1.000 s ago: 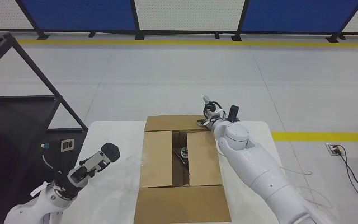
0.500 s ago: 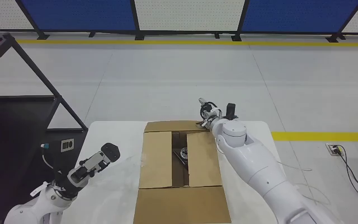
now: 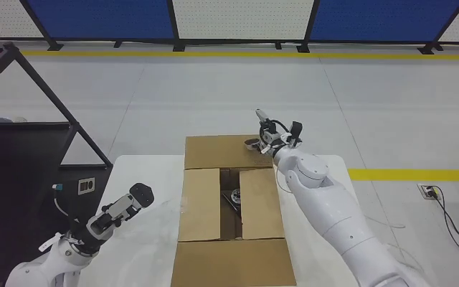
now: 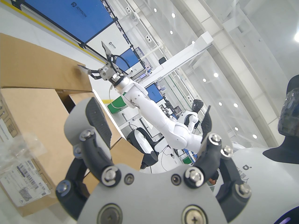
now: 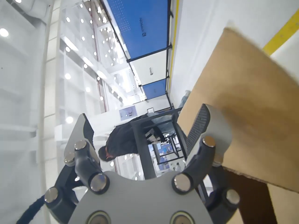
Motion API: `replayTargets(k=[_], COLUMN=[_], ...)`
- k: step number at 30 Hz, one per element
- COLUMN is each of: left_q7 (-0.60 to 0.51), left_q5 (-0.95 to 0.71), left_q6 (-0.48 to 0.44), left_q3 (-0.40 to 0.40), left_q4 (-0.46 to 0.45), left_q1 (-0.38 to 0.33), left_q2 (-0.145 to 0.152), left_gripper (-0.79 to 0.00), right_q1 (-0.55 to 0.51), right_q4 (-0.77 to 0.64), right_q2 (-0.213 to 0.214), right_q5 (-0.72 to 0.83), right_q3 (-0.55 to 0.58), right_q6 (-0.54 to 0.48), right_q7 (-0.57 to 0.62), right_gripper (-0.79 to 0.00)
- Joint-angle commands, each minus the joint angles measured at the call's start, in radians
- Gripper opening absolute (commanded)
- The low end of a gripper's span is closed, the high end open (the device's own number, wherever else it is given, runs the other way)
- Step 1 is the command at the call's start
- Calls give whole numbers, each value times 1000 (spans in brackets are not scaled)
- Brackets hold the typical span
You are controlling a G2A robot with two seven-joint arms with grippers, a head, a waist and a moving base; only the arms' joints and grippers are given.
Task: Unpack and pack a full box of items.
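The right claw (image 5: 143, 113) stands with its jaws wide apart. One finger (image 5: 197, 131), its ribbed black pad facing inward, lies in front of a raised brown cardboard flap (image 5: 247, 99); whether its back touches the cardboard cannot be told. The other finger is well apart from the flap, with the hall behind it. The flap runs tilted, its far corner reaching toward a yellow line (image 5: 280, 33) on the pale floor (image 5: 222, 12). Under the flap's near edge is a dark gap (image 5: 243, 199), and beside that more cardboard of the box (image 5: 282, 208). Between the fingers, farther off, stands a black frame (image 5: 140, 150). Blue and white panels (image 5: 140, 24) line the floor's edge
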Motion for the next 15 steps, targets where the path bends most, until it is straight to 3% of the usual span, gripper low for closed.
replayTargets(k=[1, 8, 15], left_q7=[0, 0, 0], left_q5=[0, 0, 0], left_q6=[0, 0, 0], left_q3=[0, 0, 0], left_q4=[0, 0, 0], left_q1=[0, 0, 0], left_q2=[0, 0, 0], left_gripper=[0, 0, 0], right_q1=[-17, -73, -86], right_q4=[-25, -141, -170], right_q2=[13, 70, 81], right_q5=[-11, -190, -229], right_q3=[24, 73, 83], right_q6=[0, 4, 22], right_q7=[117, 424, 461], right_gripper=[0, 0, 0])
